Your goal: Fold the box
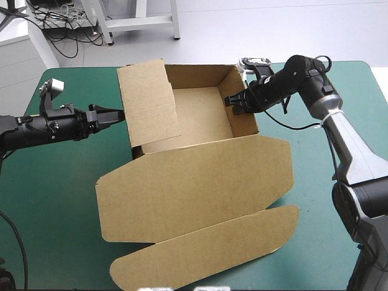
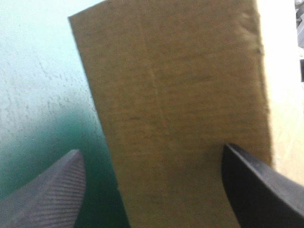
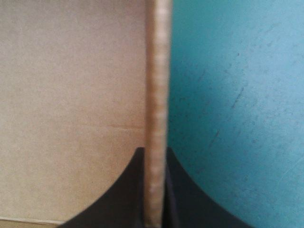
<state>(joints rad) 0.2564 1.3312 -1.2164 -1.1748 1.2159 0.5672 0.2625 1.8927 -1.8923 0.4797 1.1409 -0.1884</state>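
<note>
Looking down from the high camera, I saw the brown box (image 1: pixel 200 121) standing as an open tray on the far half of the table (image 1: pixel 54 200), with the teal-green cover showing on both sides of it. Its lid (image 1: pixel 194 188) lay flat on the cover and reached toward the near edge. It ended in a long strip with rounded ends (image 1: pixel 206 254) that lay closest to me.

The tray's far wall and right wall (image 1: pixel 245 103) stood upright. On the left side a tall flap (image 1: pixel 148 103) rose above the other walls and leaned in over the tray's floor.

The left gripper (image 1: pixel 116 115) came in level from the table's left side, with its tip at the outer face of that flap. In the left wrist camera its black fingers (image 2: pixel 52 194) stood well apart. The flap's brown face filled the space ahead of and between them, and neither finger was pressed on it that I could make out. I could not tell from either view whether the tip actually touched the board.

The right gripper (image 1: pixel 233 100) reached in from the right and sat on the upper part of the right wall. In the right wrist camera its fingers were all but closed, pinching the thin edge of that wall between them. The inside of the tray lay on one side of the edge and the bare cover on the other.
</note>
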